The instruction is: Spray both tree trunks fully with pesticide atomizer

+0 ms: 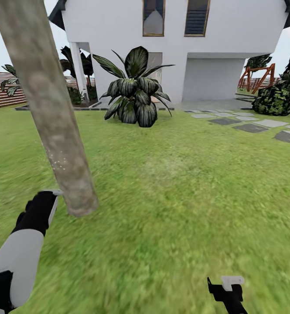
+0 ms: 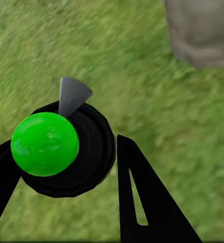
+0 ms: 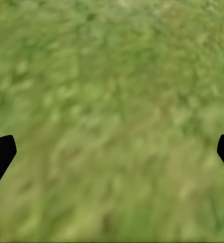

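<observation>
Left gripper (image 2: 66,167) clasps the green-topped black pesticide atomizer (image 2: 45,144) near the mottled grey-brown tree trunk (image 1: 49,109). Right gripper (image 3: 112,152) hangs spread wide above the green grass lawn (image 3: 117,101).

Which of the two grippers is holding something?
The left gripper: its jaws hold a black atomizer with a green top. The right gripper is open over grass.

Mottled grey-brown tree trunk (image 1: 53,117), green lawn (image 1: 184,196), white house (image 1: 179,43), dark striped leafy plant (image 1: 134,89), grey paving stones (image 1: 249,124), bright green ball on black sprayer (image 2: 45,144).
</observation>
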